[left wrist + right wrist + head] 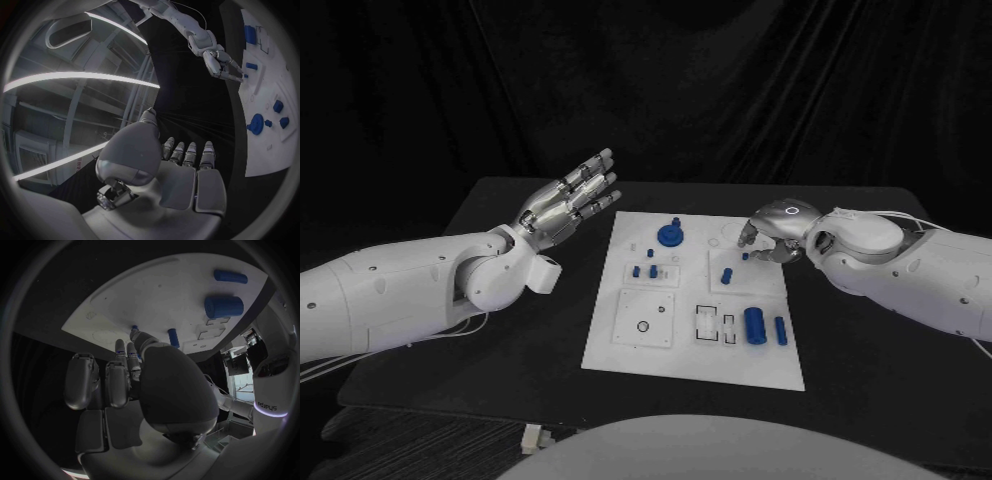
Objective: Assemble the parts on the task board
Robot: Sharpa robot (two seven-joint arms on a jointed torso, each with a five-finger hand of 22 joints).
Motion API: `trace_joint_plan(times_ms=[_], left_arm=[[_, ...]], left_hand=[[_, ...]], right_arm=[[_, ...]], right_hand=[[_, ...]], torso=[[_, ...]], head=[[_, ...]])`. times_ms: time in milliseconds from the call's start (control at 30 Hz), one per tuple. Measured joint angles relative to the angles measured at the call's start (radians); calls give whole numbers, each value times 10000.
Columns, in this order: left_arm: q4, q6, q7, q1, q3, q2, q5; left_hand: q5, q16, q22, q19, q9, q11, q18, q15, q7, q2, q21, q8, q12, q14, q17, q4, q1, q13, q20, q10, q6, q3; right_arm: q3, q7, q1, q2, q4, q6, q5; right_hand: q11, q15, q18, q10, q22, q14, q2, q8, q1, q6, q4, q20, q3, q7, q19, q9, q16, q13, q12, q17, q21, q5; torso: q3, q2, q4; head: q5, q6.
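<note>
The white task board [625,345] lies mid-table. On it stand a round blue part [671,236], two small pegs [645,271], another peg [727,272], and a large blue cylinder [754,326] beside a thin one [780,329]. My right hand [769,240] hangs over the board's far right edge, fingertips down. There the thumb and fingers [132,347] are open around a small blue peg [134,328] standing on the board; another peg [173,337] stands beside it. My left hand [571,200] is raised left of the board, fingers spread, holding nothing. The left wrist view shows the right hand [222,65].
The black table [516,300] extends on both sides of the board. Empty recesses [711,322] sit in the board's near half, beside the cylinders. A dark curtain closes off the back.
</note>
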Motion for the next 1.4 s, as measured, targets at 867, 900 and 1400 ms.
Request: trace_joint_plan(times_ms=[867,900,1400], left_arm=[[-92,281,7,-15,0,40,9],[-92,288,7,-15,0,38,10],[-121,399,9,-45,-1,47,12]], left_hand=[[616,0,254,37,11,216,-1,357,198,84,0,0,0,-1,4,-180,630,3,395,72,124,181],[654,0,268,37,11,216,-1,402,198,84,0,0,0,-1,5,-195,630,4,395,73,124,196],[825,0,389,90,31,361,-3,500,287,136,37,0,70,1,7,-234,761,79,518,218,213,236]], right_arm=[[2,409,-226,337,-459,265,-7],[2,412,-233,345,-470,280,-7],[48,426,-284,425,-589,213,-4]], right_hand=[[-73,0,-1,478,7,0,-262,34,-262,-11,-162,0,323,-14,0,77,-41,35,0,-52,-39,-242],[-96,0,0,501,7,0,-263,90,-263,77,-203,0,363,-10,0,105,-41,42,1,-51,-39,-151],[-231,-66,-1,1077,5,8,-95,694,-336,953,-531,-13,566,192,-13,643,-41,139,143,-29,-39,25]], torso=[[-5,-5,0],[-5,-5,0],[-5,-3,0]], head=[[-24,0],[-21,0],[-10,0]])
